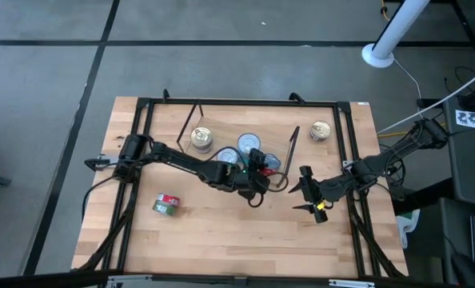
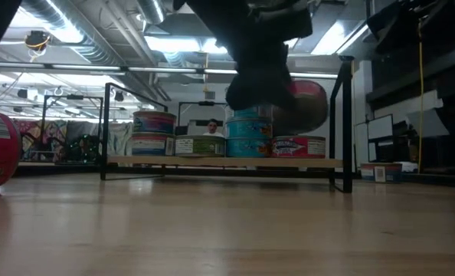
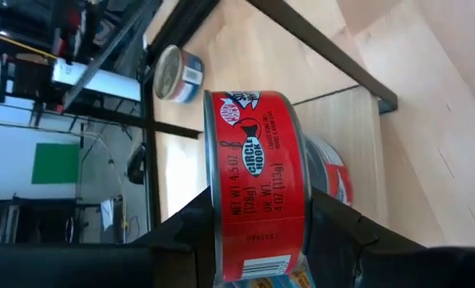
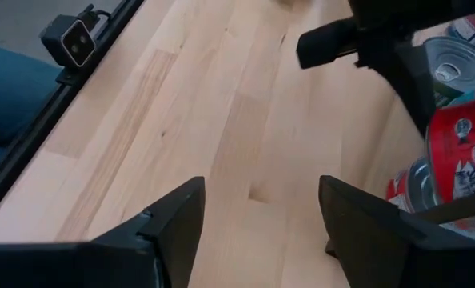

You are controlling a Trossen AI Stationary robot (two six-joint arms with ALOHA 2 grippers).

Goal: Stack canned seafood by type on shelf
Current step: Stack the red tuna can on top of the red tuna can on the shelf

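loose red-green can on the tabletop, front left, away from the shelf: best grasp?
The red-green can lies on its side, so it may roll. Come straight down and close the fingers on its two flat ends, not the curved label. Left gripper is busy holding a red can; right gripper is open.

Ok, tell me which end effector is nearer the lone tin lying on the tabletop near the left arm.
Left. The left end effector, shut on a red tin by the shelf, is the closer one to the lone tin. The right end effector, open, sits farther off beyond the left one.
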